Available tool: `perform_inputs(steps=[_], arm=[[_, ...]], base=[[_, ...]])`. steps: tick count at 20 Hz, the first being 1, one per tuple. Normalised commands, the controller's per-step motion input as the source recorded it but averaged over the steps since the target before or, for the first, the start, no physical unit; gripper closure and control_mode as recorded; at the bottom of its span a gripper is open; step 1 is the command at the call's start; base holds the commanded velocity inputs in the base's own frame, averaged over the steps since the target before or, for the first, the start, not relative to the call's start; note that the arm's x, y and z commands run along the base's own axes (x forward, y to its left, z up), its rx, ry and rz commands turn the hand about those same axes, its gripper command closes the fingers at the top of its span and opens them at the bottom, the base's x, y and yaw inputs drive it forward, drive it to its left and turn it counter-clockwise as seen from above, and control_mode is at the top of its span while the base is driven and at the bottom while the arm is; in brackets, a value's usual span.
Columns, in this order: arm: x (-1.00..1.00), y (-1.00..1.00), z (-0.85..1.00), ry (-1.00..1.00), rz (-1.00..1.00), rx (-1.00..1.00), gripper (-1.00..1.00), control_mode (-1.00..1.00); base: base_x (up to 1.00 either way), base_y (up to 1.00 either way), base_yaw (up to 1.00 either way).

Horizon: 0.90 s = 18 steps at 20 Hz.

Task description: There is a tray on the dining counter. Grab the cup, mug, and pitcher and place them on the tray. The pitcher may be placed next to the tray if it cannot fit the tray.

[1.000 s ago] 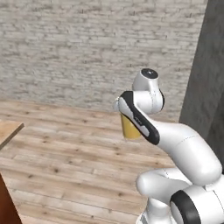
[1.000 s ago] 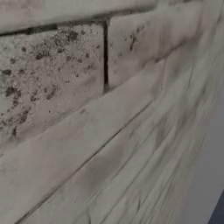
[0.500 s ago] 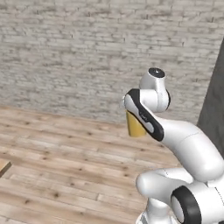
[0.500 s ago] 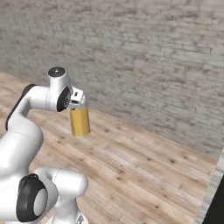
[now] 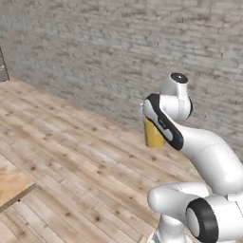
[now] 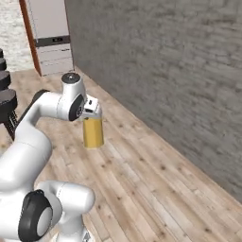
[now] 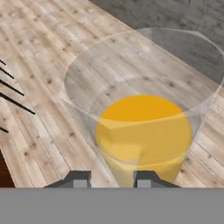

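Carrying step, by the look of it: gripper [image 6: 91,113] clamped on the side of the pitcher [image 6: 93,132], by the handle it seems, both fingers outside the glass, as the hand view suggests with the clear cylinder and its orange liquid directly past the fingertips [image 7: 148,178]. Pitcher [image 5: 153,134] hanging upright from the hand, well clear of the wood plank floor [image 5: 71,156], liquid level and sitting low in the glass.

No tray in view, and only what looks like a corner of the dining counter at the lower left; facing a grey brick wall [image 5: 95,61] across open floor instead. Judged as mid-transit, with the base yet to bring the tray within reach.

Next move, as a judgement: keep the hand level so the liquid stays put, drive or turn until the tray appears, then lower the pitcher onto it or just beside it.

Around: a tall grey cabinet with a reddish wood edge [image 6: 47,35] far along the wall; dark round stool tops [image 6: 6,97] at the left edge of the right base view, near the arm's elbow; a pale wooden corner [image 5: 14,187] at the lower left of the left base view. Stools likeliest to obstruct a turn that way.
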Motion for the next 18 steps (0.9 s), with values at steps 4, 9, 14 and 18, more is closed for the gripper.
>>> perform_inputs(steps=[4,9,14,18], arm=[[0.00,0.00,0.00,0.00,0.00,0.00,1.00,1.00],[0.00,0.00,0.00,0.00,0.00,0.00,1.00,1.00],[0.00,0.00,0.00,0.00,0.00,0.00,1.00,1.00],[0.00,0.00,0.00,0.00,0.00,0.00,1.00,1.00]], base=[[1.00,-0.03,0.72],[1.00,-0.01,0.47],[1.00,-0.26,0.61],[0.95,-0.26,0.77]])
